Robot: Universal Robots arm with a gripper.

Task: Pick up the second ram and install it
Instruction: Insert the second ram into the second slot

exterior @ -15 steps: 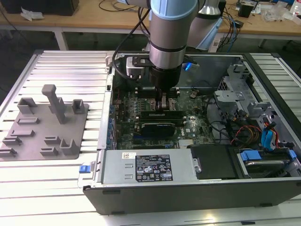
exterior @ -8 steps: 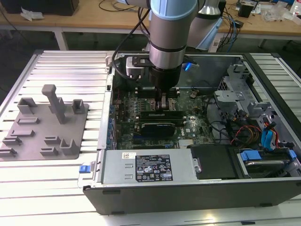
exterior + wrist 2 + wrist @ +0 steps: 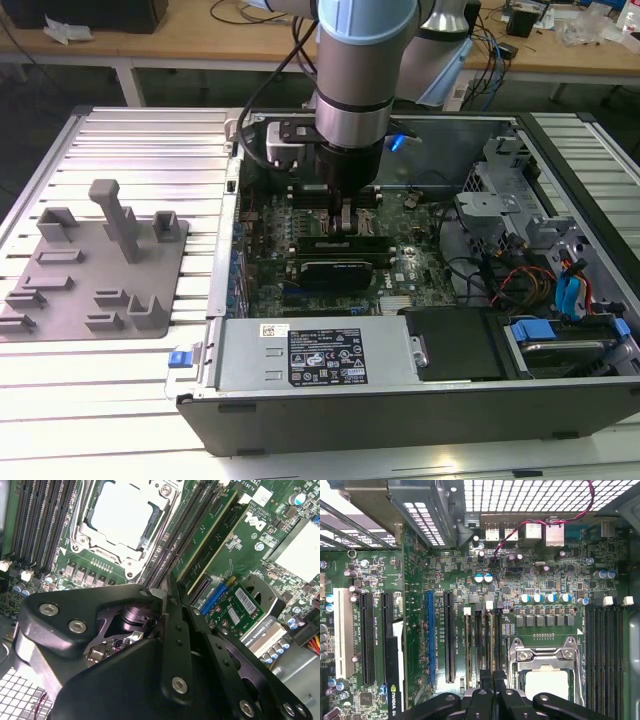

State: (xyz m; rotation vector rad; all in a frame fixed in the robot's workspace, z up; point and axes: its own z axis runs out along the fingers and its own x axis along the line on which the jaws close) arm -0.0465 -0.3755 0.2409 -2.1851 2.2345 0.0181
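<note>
While it hangs low over the memory slots (image 3: pixel 492 630), the hand (image 3: pixel 493 677) is pinched nearly closed.

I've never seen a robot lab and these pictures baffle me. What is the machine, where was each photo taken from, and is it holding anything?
The machine is a single robot arm ending in a gripper, its clamp-like hand. The exterior view looks on from off the arm: an open computer case lies on a slatted metal table, with a grey parts tray at the exterior view's left. The two wrist views come from cameras riding on the arm, so they see the green motherboard close up. There the gripper sits low among the black memory slots beside the processor socket. In the second wrist view a green memory stick stands in a slot next to it. Whether the gripper holds anything, I cannot tell.
</note>
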